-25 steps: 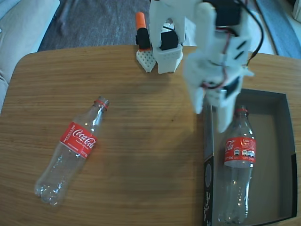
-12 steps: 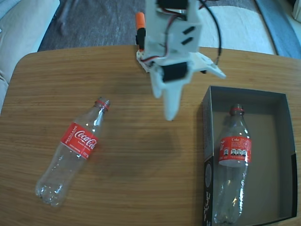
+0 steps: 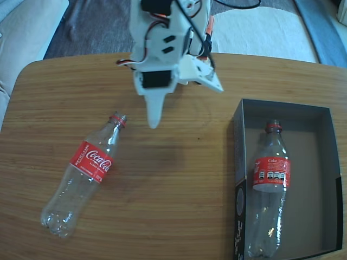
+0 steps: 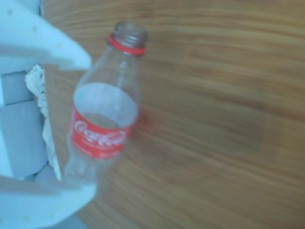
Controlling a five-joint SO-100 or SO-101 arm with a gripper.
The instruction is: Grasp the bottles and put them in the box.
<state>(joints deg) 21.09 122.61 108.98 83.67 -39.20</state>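
Gripper (image 3: 179, 103): spread wide, empty, above table (image 3: 179, 184); one bottle (image 3: 84, 176) lying on table, left in fixed view; other bottle (image 3: 268, 189) lying inside box (image 3: 325, 179).

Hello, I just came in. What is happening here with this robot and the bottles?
A white robot arm is packing empty Coca-Cola bottles into a dark box on a wooden table. One bottle already lies inside the box, along its left side in the fixed view. The other bottle lies on the table, well left of the box. The gripper is empty and open, and hangs above the table near that bottle's neck. The wrist view shows this bottle close to the gripper's jaws.
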